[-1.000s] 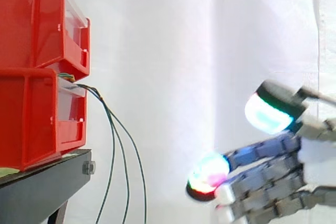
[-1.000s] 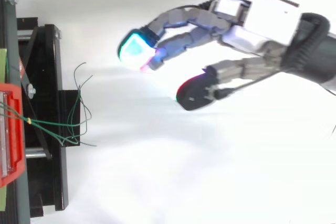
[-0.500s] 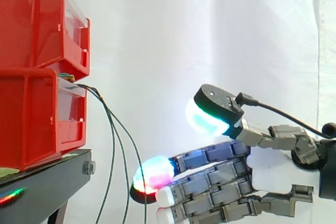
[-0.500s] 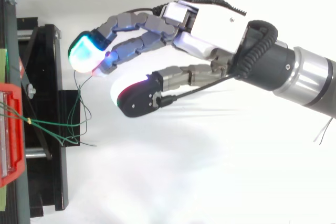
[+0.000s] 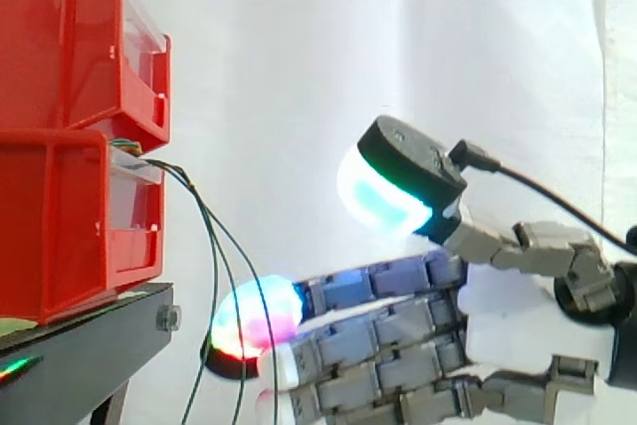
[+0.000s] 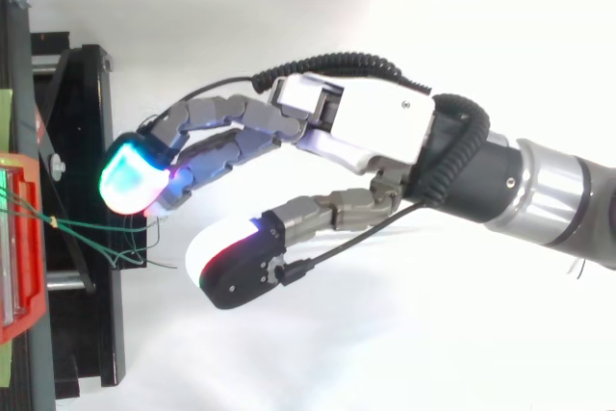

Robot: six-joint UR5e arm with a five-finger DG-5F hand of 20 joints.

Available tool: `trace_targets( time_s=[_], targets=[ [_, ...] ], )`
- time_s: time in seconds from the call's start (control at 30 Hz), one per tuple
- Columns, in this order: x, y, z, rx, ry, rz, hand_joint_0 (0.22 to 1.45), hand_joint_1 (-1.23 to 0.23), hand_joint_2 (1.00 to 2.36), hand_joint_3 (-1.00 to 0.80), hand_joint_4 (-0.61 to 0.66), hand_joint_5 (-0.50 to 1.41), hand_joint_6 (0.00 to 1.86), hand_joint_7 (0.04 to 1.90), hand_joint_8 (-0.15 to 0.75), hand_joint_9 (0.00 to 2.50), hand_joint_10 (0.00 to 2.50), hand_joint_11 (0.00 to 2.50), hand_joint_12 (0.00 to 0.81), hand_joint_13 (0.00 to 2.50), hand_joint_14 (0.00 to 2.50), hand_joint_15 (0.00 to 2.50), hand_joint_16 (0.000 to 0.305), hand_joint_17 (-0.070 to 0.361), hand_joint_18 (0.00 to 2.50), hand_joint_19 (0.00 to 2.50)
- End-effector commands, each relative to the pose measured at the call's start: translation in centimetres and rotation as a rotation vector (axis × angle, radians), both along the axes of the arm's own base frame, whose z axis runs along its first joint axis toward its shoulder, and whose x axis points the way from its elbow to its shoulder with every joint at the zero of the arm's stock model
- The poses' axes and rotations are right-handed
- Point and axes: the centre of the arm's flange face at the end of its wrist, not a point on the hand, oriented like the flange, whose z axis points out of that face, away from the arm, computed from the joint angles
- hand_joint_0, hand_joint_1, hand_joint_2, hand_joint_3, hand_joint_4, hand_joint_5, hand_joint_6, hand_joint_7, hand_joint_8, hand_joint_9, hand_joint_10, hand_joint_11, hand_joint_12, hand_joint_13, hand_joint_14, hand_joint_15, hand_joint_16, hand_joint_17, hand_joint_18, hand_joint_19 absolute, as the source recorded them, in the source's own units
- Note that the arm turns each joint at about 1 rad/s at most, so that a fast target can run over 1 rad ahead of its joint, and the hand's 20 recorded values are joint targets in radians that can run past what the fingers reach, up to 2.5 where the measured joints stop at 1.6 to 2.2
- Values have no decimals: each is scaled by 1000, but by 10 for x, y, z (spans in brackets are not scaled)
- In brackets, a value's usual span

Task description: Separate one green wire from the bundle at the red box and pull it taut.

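Several thin green wires (image 6: 96,228), slack, drooping

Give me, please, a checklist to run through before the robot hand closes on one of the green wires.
1. Robot hand open, thumb spread from the fingers: ok.
2. Green wires hanging free from the lower red bin: ok.
3. Fingertips up at the wires: ok.
4. One wire alone between thumb and fingers: not ok; none is separated.
5. Fingertip touching a wire: cannot tell.
6. Wire taut: not ok; all hang slack.
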Motion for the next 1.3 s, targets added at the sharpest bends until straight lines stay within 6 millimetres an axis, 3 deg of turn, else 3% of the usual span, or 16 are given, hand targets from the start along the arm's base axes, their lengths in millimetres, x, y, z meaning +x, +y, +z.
trace_targets(
  time_s=[0.0, 0.63, 0.7, 0.77, 0.87, 1.27],
  targets=[
    [6, 5, -11, 33, -8, 9, 508, -617, 1000, -500, 314, -182, 502, 806, 374, 803, 8, 318, 415, 692, 9, 275, 48, 108, 536, 268],
    [13, 19, -2, -3, -76, 17, 514, -620, 1000, -500, 344, -165, 503, 861, 377, 836, 8, 331, 417, 710, 9, 286, 49, 111, 565, 299],
    [16, 21, -14, -5, -65, 17, 515, -619, 1000, -500, 346, -165, 503, 862, 376, 835, 8, 331, 416, 711, 9, 283, 49, 111, 565, 299],
    [17, 19, -30, 7, -53, 17, 515, -619, 1000, -500, 344, -164, 503, 861, 377, 839, 10, 331, 417, 713, 9, 283, 49, 111, 568, 302],
    [17, 13, -34, 37, -51, 17, 515, -619, 1000, -500, 346, -164, 503, 863, 377, 843, 8, 336, 416, 717, 9, 284, 49, 111, 569, 302],
    [25, 3, -20, 30, -69, 7, 569, -689, 1000, -500, 371, -147, 503, 919, 369, 867, 11, 348, 399, 744, 10, 298, 49, 110, 624, 347]
  ],
)
